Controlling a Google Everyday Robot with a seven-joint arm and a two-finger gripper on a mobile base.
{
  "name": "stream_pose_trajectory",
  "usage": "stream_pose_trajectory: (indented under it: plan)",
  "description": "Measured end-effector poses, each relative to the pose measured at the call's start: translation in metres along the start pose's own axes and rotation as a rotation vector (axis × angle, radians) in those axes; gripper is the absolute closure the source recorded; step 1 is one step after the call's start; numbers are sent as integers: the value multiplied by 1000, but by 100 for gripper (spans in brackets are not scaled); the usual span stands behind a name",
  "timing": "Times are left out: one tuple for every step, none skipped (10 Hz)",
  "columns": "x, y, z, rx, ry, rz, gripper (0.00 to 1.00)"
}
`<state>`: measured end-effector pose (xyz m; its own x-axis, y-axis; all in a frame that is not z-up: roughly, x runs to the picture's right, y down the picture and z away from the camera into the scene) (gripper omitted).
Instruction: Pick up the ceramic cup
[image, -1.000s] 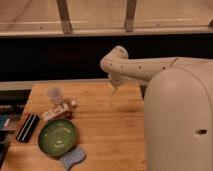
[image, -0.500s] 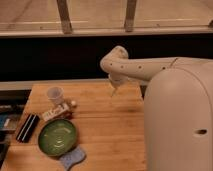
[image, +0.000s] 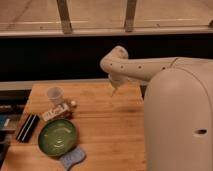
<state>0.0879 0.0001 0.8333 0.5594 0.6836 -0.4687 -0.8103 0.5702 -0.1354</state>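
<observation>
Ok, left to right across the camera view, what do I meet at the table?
Black oblong object → ceramic cup → gripper, hanging over the table toward its far right. Green plate, packet and blue sponge overlap the cup's span, so omitted.

Logged plain white ceramic cup. Saw green plate with faint concentric rings, blue sponge, black box, white packet. Read table as honey-brown wood with plank seams. Noted cream arm with row of small dark dots. Spotted pale gripper hanging below arm, above table's far side.
</observation>
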Motion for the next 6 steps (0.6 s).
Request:
stream_pose_trajectory:
  plan:
    - [0,0,-1,1,-1,-2,20]
    - [-2,0,-4,-1,-14,-6,20]
    - [-11,1,-14,-15,-50,-11,20]
    - [-23,3,-25,-31,-83,-12,20]
    - [-34,6,-32,-45,-106,-12,20]
    - [-57,19,-42,-79,-142,-17,20]
